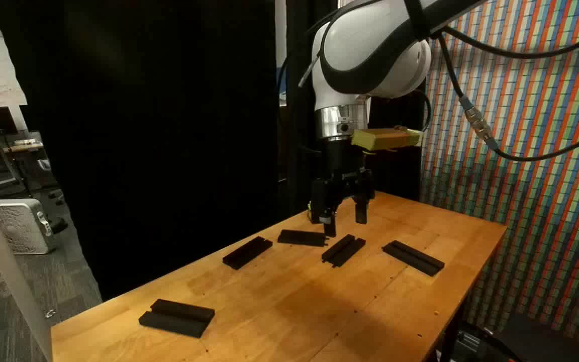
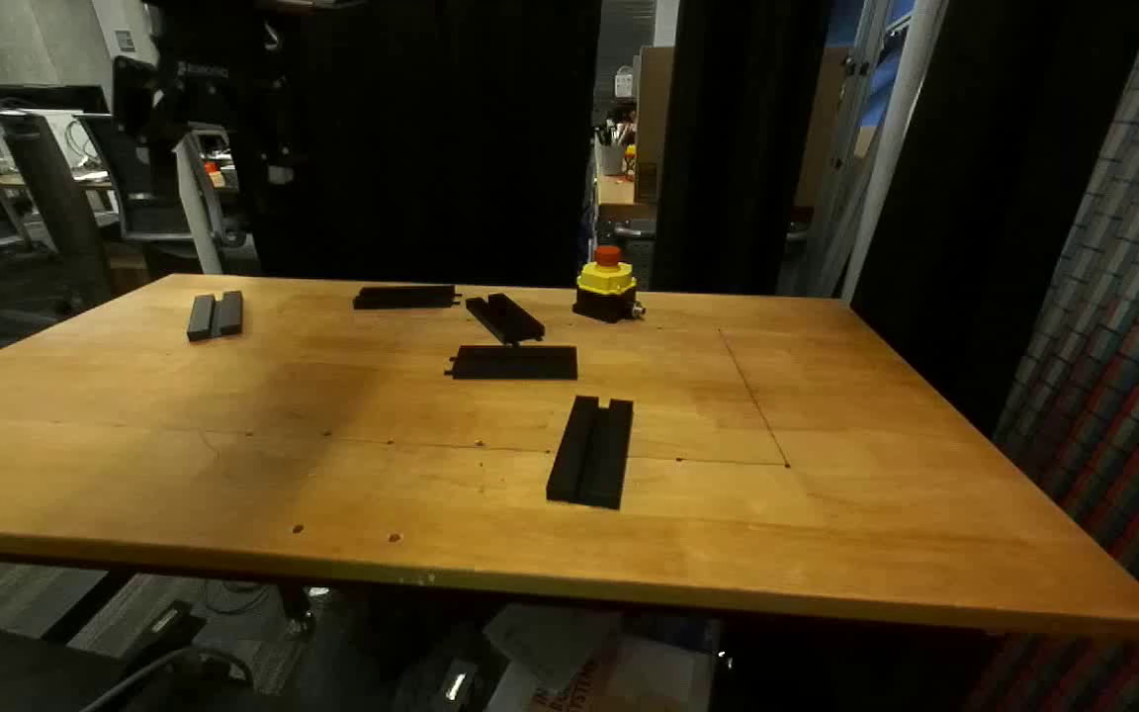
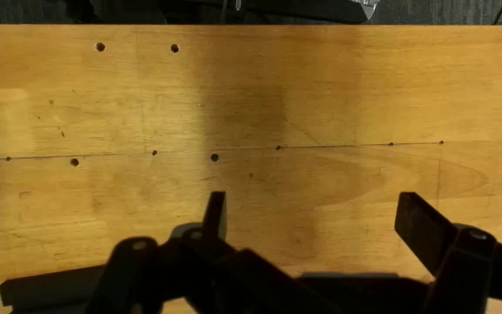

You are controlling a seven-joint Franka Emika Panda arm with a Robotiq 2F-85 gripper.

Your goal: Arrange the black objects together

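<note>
A clash in the crowded middle is to be feared

The gripper point(image 1: 346, 227) is held above the wooden table point(image 1: 279, 301); its fingers point(image 3: 423, 229) are set well apart, and nothing is seen gripped between them. The gathering is not yet done: in an exterior view, a lone black bar point(image 1: 176, 318) is seen at lower left, a slanted bar point(image 1: 247, 252) left of centre, a back bar point(image 1: 302, 238) and a middle bar point(image 1: 349, 253) near the centre, and a right-hand bar point(image 1: 413, 258) towards the right.

If the fingers are lowered without alignment, a bar may be landed on rather than straddled, since its height is made hard to judge by its thinness and dark colour. The back bar and the middle bar are set close together; whether contact is made cannot be told. With so little room, one could be shoved while the other is grasped. Pegs point(image 2: 449, 373) are carried at some bar ends, and by these a neighbour may be caught and twisted during pushing. The slanted bar, near the far edge of the table, could be tipped off by a hard shove, and the yellow-and-red button point(image 2: 606, 280), upper centre in an exterior view, could be bumped by a wide sweep.
</note>
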